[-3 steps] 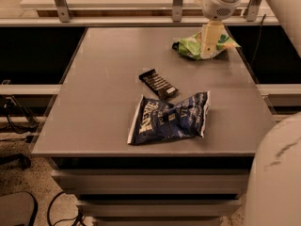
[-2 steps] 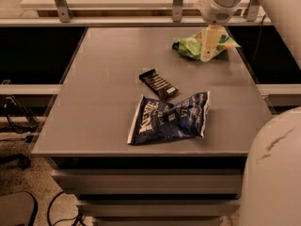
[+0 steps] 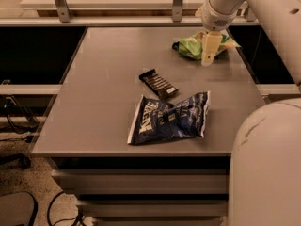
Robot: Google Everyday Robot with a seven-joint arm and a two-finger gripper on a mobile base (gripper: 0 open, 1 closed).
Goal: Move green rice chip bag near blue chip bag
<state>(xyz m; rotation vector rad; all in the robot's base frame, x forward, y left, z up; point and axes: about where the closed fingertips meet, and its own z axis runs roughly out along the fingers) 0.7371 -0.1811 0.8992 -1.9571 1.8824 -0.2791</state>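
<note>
The green rice chip bag [image 3: 193, 46] lies crumpled at the far right of the grey table [image 3: 108, 79]. My gripper [image 3: 209, 55] hangs from the white arm right over the bag's right half and hides part of it. The blue chip bag [image 3: 170, 119] lies flat near the table's front edge, well apart from the green bag.
A small black bar wrapper [image 3: 158, 83] lies between the two bags, just behind the blue one. The robot's white body [image 3: 265, 168] fills the lower right. A metal rail with posts [image 3: 59, 4] runs behind the table. Cables and a chair base lie on the floor at left.
The gripper has shifted slightly right and down over the green bag. The bags and the wrapper have not moved.
</note>
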